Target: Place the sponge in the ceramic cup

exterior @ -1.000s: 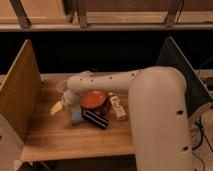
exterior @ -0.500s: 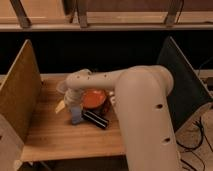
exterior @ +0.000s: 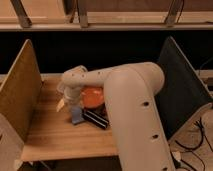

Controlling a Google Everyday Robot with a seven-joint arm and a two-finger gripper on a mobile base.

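The blue-grey sponge (exterior: 77, 115) lies flat on the wooden table (exterior: 55, 137), just left of a black bar. My gripper (exterior: 68, 102) hangs from the white wrist directly above and slightly left of the sponge, pointing down. It looks open, with nothing in it, and one pale finger (exterior: 61, 105) shows at its left. The ceramic cup (exterior: 60, 88) is mostly hidden behind the wrist, and only a pale edge shows at the wrist's left side.
An orange bowl (exterior: 93, 96) sits right of the gripper, partly under the arm. The black bar (exterior: 96, 119) lies in front of it. Upright boards wall the table on the left (exterior: 20, 95) and right (exterior: 182, 90). My thick white arm (exterior: 132, 115) covers the table's right half.
The forearm has swung to the left and now covers the table's right side, hiding the white bottle seen earlier. The gripper has stayed near the sponge and the sponge has not moved.
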